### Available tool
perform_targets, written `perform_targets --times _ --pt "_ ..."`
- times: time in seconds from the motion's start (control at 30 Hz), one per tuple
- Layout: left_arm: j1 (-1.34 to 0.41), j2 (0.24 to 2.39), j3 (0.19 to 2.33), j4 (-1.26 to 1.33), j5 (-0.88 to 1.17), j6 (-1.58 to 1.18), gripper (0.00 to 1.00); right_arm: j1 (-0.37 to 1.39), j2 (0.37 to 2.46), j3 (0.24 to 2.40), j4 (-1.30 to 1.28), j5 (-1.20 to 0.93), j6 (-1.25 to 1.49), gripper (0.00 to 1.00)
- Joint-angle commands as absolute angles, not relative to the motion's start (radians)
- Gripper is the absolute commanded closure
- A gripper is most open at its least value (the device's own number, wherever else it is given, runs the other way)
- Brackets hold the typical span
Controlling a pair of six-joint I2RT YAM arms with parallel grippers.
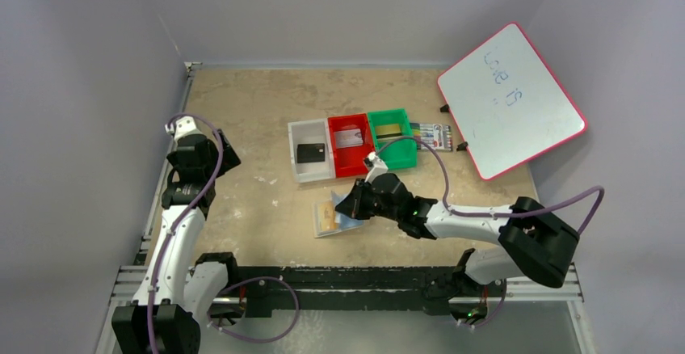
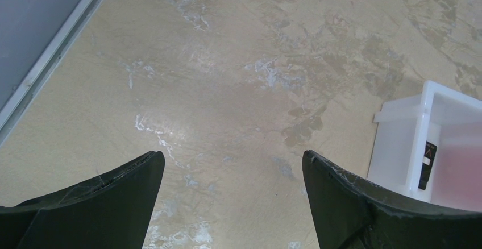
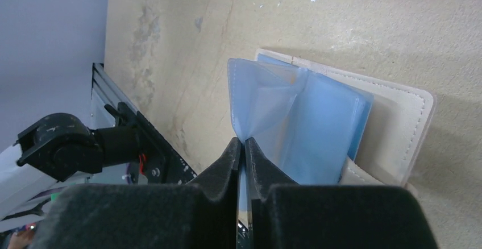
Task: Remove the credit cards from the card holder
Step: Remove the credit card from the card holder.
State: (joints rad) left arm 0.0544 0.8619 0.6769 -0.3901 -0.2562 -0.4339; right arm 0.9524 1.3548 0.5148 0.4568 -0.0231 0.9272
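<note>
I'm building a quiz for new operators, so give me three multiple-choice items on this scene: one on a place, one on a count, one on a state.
1. Where does the tan folding card holder lie?
A on the table, on the near side of the small plastic bins
B inside a bin
C against the wall

2. How many bins stand in that row?
A two
B three
C four

3. What is the right gripper doing?
A hanging open
B shut on a light-blue clear pocket of the holder
C holding a marker

Key: 1A, it lies open on bare tabletop; 2B, white, red and green; 3B, the right wrist view shows the fingers closed on the pocket.
</note>
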Motion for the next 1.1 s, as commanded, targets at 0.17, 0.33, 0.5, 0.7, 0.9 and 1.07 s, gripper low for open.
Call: perform_targets --times 0.17,0.33,0.5,0.7,0.9,1.07 --pt "0.058 0.887 0.725 -0.337 0.116 -0.461 0.10 0.929 1.402 0.472 0.528 -0.014 1.019 0.93" --pt "-0.049 0.845 0.662 -0.265 0.305 -0.593 0.15 0.916 1.402 0.446 0.550 -0.010 1.043 0.93" --pt "-0.280 0.811 0.625 -0.257 0.233 -0.659 0.19 0.905 1.385 0.417 0.574 -0.009 1.060 0.94" --pt "-0.478 0.846 0.518 -0.109 0.224 -0.767 0.33 0.900 1.374 0.396 0.588 0.000 1.086 0.94" --pt "-0.695 0.968 0.505 -0.069 0.136 -0.783 0.43 0.896 1.353 0.386 0.569 0.017 1.096 0.94" --pt "-0.788 1.059 0.464 0.070 0.076 -0.862 0.51 0.895 1.348 0.379 0.568 0.021 1.106 0.94"
